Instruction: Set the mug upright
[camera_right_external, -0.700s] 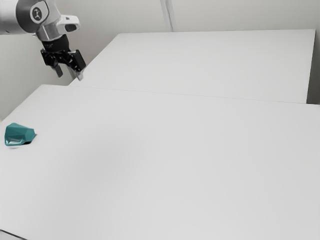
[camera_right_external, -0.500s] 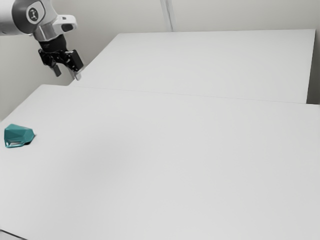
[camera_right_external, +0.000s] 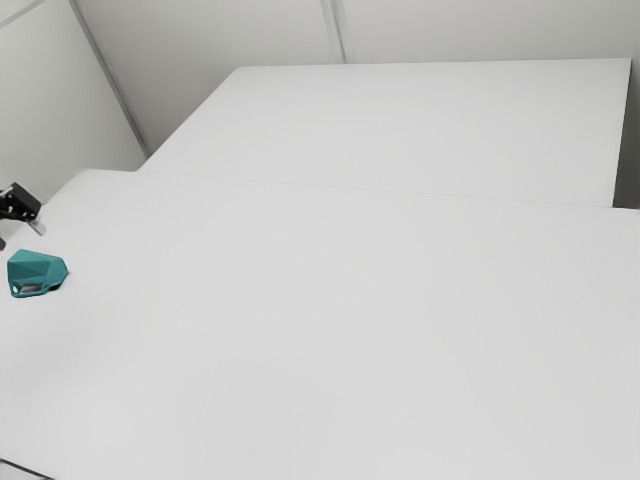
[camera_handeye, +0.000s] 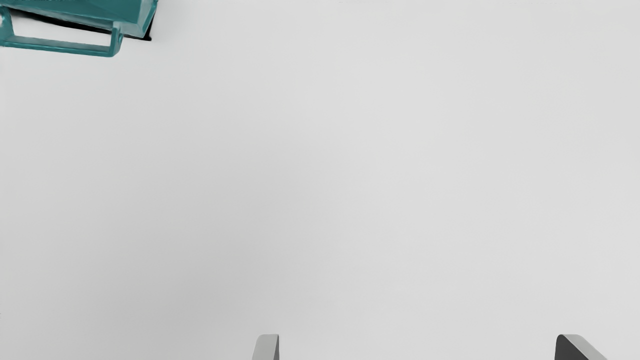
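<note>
1 mug (camera_right_external: 38, 268) lying sideways, 1 claw (camera_right_external: 20, 236) (2 fingers (camera_handeye: 266, 348) apart).

In the exterior view, the left edge cuts the gripper (camera_right_external: 20, 236), and the arm behind it is outside the picture. The mug (camera_right_external: 38, 270) is too small there to tell how its inside looks. The table (camera_right_external: 320, 330) is cut by the bottom edge, and of the thin dark line (camera_right_external: 28, 470) in the near corner I cannot tell what it is. In the wrist view, the picture's border cuts most of the mug's body, and one end of its handle (camera_handeye: 62, 48) is also cut. The lower parts of the fingers (camera_handeye: 266, 348) are cut too.
</note>
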